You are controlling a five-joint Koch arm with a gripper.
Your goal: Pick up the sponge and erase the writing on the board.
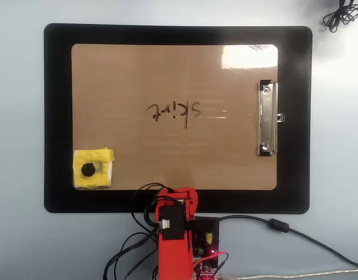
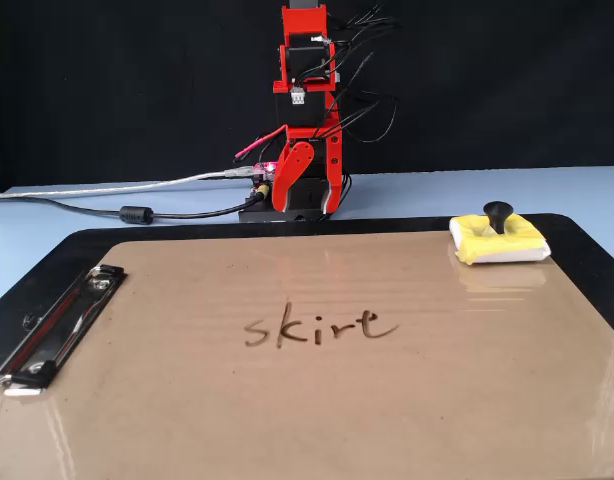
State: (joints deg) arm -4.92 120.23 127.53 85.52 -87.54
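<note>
Sitting folded by base w/ gripper [image 2: 309,205] pointing down, holding nothing, jaws prob. parted a bit; sponge [image 1: 93,169] resting on board [image 1: 138,70] corner, well apart from writing [image 1: 173,111].

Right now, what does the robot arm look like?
The arm is bright red plastic with black boxy motors stacked between the red parts. Thin black and red wires loop off its side, and a small white plug sits on its front. Its red gripper has rounded tips.
</note>
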